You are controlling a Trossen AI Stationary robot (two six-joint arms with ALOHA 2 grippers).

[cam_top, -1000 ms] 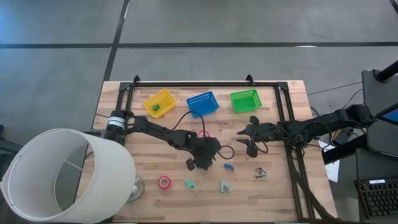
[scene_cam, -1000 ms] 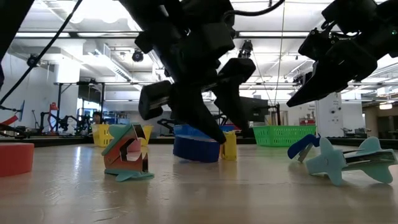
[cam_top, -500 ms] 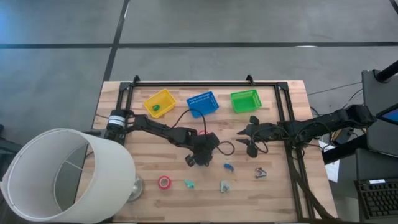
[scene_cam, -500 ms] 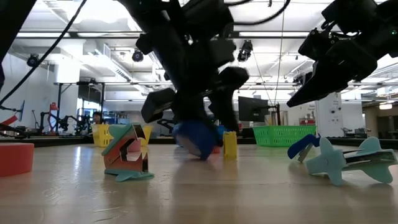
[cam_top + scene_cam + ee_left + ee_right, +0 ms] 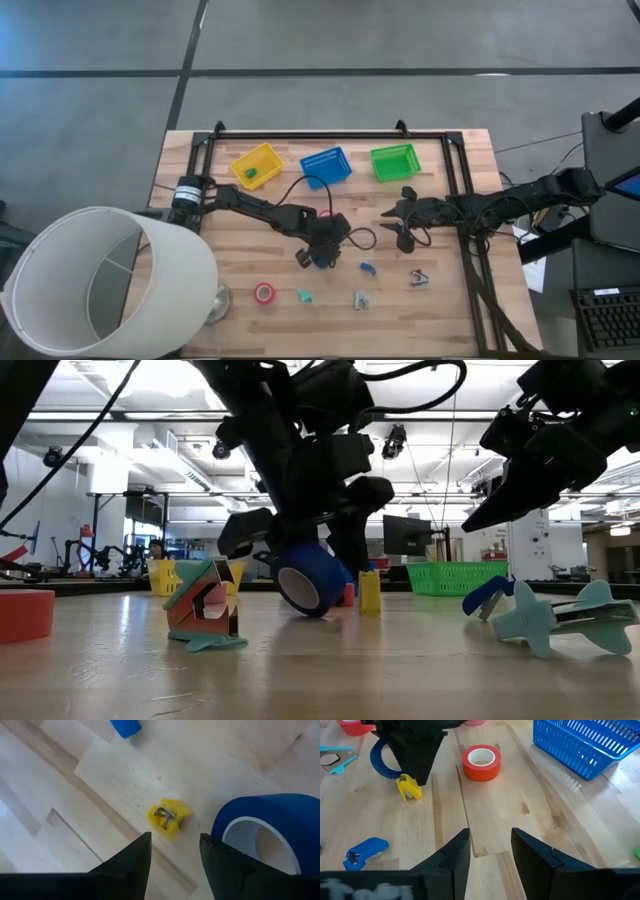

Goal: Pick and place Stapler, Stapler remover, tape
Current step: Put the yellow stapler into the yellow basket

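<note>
grey floor (image 5: pixel 330 40) with dark seams around the wooden table (image 5: pixel 250 272), a white lamp shade (image 5: pixel 100 280) at its corner, bright ceiling lights (image 5: pixel 170 455) in the hall behind.

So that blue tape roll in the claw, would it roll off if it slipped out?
Probably. The blue tape roll is round and hollow, and stands tilted on its edge against the left claw, so it would likely roll across the smooth wooden table. It looks stiff and light, so hardly fragile.
</note>
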